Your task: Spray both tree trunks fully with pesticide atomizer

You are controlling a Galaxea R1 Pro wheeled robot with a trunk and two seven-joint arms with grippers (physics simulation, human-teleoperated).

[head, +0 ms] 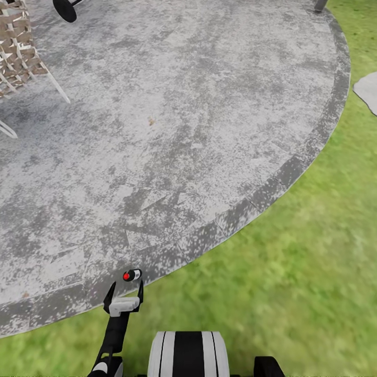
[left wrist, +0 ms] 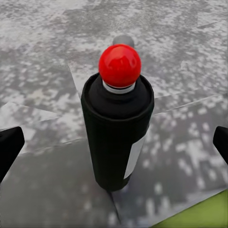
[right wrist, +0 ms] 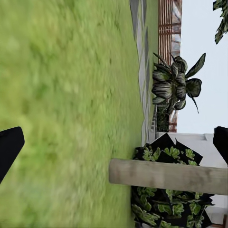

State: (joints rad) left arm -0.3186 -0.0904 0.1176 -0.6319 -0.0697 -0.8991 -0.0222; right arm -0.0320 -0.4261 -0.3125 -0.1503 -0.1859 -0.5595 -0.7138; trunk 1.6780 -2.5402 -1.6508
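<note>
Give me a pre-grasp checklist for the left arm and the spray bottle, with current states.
1. Spray bottle found: ok. It stands on the grey stone patio near its edge, red cap on top.
2. Bottle upright: ok, as far as the left wrist view shows.
3. Left tool lined up: ok. The bottle sits midway between its two fingertips.
4. Left tool open: ok. Both fingertips are apart from the bottle, no contact.
5. Depth before closing: cannot tell. In the head view the bottle appears just beyond the fingertips.
6. Right tool free: ok, open over the grass.
</note>
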